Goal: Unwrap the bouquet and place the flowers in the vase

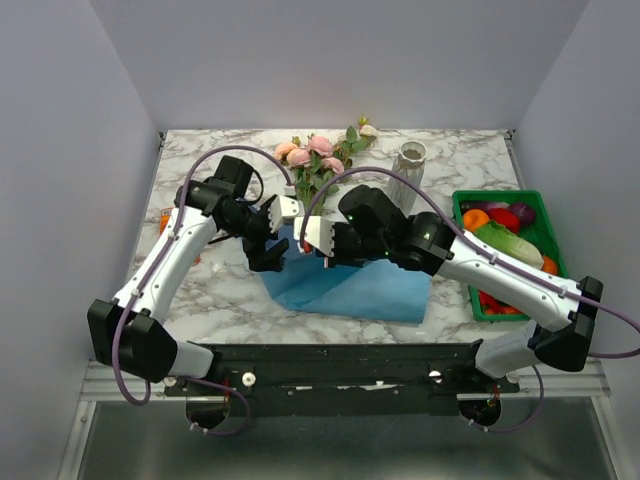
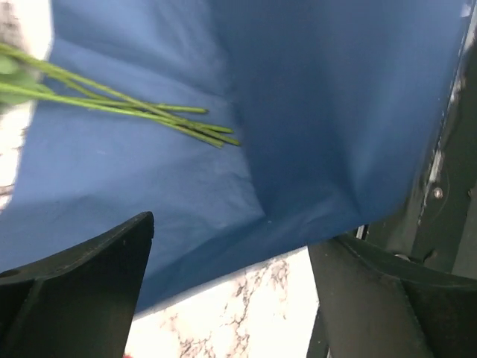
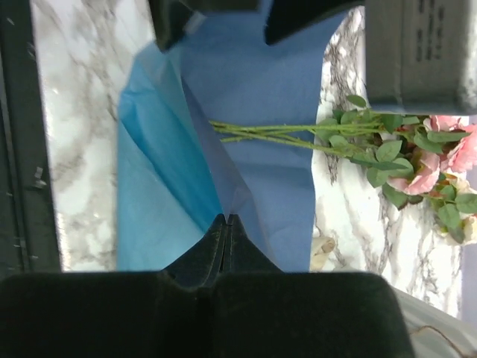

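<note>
The blue paper (image 1: 370,285) lies only partly open on the marble table (image 1: 215,295) between the two arms, its near part still raised and folded over. The flowers (image 1: 318,165) lie flat with their green stems (image 3: 283,133) across its far part and their pink and peach blooms off the paper on the marble, toward the back of the table. The left gripper (image 2: 231,246) hangs over the paper with its jaws wide apart and nothing between them. In its wrist view the cut ends of the stems lie up and to the left of the fingers (image 2: 97,276), clear of them and untouched. The right gripper (image 3: 226,222) is clenched, tips pressed together right where a raised crease of the paper runs down to them (whether a fold of paper is caught between the tips cannot be told). From that wrist, the stems lie crosswise just beyond the closed tips, apart from them, with the leaves and blooms trailing off to the right onto the marble. The vase (image 1: 409,165) stands upright near the back of the table, just right of the blooms and apart from both grippers. A green crate (image 1: 495,194) of coloured toy produce sits at the table's right side, beside the right arm.
</note>
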Robot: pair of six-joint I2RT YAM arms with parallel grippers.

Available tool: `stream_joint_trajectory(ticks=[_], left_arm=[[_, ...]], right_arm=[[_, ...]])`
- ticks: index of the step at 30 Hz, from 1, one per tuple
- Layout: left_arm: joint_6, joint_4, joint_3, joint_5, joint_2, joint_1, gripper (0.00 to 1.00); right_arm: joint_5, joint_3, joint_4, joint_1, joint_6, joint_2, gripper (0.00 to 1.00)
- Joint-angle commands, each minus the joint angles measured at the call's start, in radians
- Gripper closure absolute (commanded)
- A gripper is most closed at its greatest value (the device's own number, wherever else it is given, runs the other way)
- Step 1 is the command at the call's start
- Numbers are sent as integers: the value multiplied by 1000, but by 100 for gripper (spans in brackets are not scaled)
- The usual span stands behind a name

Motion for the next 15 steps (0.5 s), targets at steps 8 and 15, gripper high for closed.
stream_joint_trajectory(ticks=[8, 15], left_arm=[[-145, -34, 243, 180, -99, 156, 1], [-268, 81, 171, 199, -128, 242, 1]], right_arm=[[-172, 100, -88, 185, 374, 46, 99], [-239, 44, 62, 280, 493, 116, 98]])
